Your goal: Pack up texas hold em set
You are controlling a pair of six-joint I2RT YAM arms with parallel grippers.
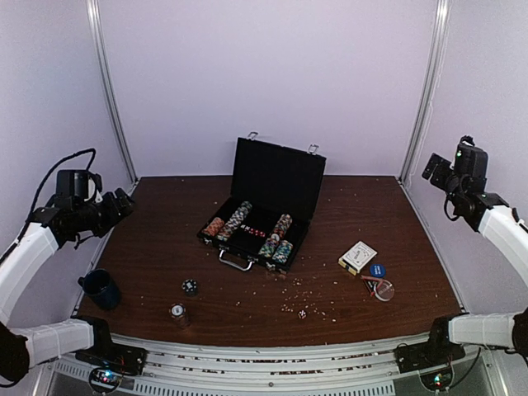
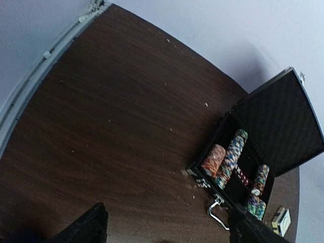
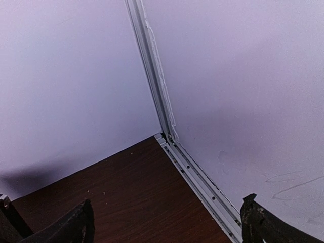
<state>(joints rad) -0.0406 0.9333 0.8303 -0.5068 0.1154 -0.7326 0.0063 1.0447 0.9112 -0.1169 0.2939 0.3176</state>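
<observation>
High over the table (image 1: 157, 239), the left hand (image 2: 169, 230) and right hand (image 3: 169, 228) hover spread wide, empty.

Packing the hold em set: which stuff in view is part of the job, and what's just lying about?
Job:
- black case, open
- chip rows inside it
- card deck box
- blue round button
- white die
- loose dark chip stack

Lying about:
- dark blue mug
- pale specks, scattered
</observation>
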